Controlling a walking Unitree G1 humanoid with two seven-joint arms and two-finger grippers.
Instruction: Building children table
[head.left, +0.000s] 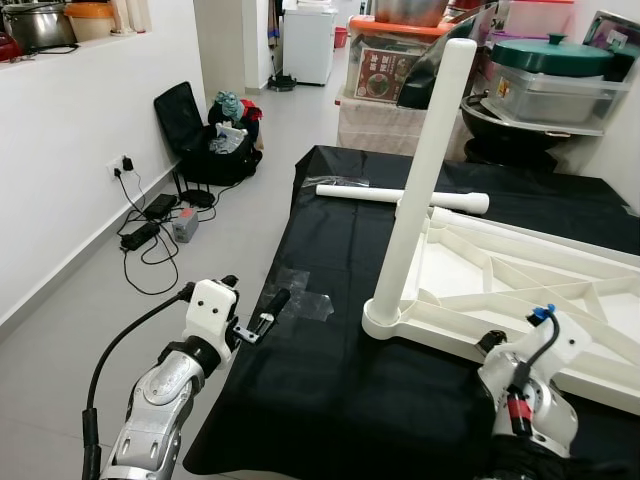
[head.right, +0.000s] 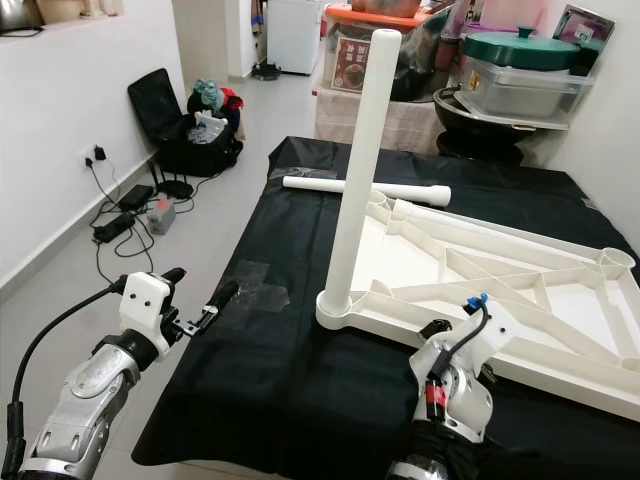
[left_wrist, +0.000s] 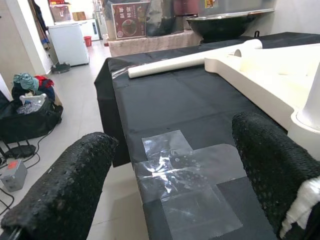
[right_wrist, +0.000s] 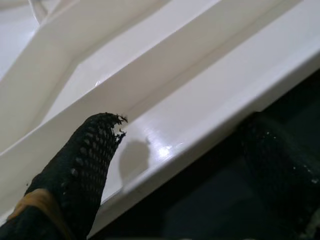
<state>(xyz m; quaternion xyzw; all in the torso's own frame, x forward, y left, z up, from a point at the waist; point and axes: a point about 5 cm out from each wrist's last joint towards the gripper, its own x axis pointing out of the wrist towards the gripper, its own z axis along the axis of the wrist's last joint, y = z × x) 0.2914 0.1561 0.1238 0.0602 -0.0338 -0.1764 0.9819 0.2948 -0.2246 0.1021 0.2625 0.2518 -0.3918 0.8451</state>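
Right gripper (head.right: 437, 335) sits at the near edge of the upturned white tabletop (head.right: 500, 290), its fingers spread astride the rim: in the right wrist view one finger (right_wrist: 80, 165) lies on the white edge and the other sits below it over the black cloth (head.right: 300, 370). It straddles the rim but is not clearly clamped on it. Left gripper (head.left: 262, 315) hovers about midway along the left edge of the cloth, fingers spread wide and holding nothing, just above a patch of clear tape (left_wrist: 185, 175).

Farther in, one leg (head.right: 358, 170) stands upright in the tabletop's near left corner socket. A second leg (head.right: 365, 188) lies loose on the cloth beyond it, touching or almost touching the tabletop's far left corner. An empty socket (head.right: 617, 260) shows at the far right corner. Past the cloth are pots and a lidded tub (head.left: 545, 85); on the floor to the left, a bag (head.left: 215, 140) and cables.

The work looks early: one leg in, the rest to go. The main risk is the standing leg. If the right gripper lifts or drags the rim, the tabletop could tilt and the tall leg lean out or topple. The loose leg is round and could roll off the far left edge if the tabletop nudges it.
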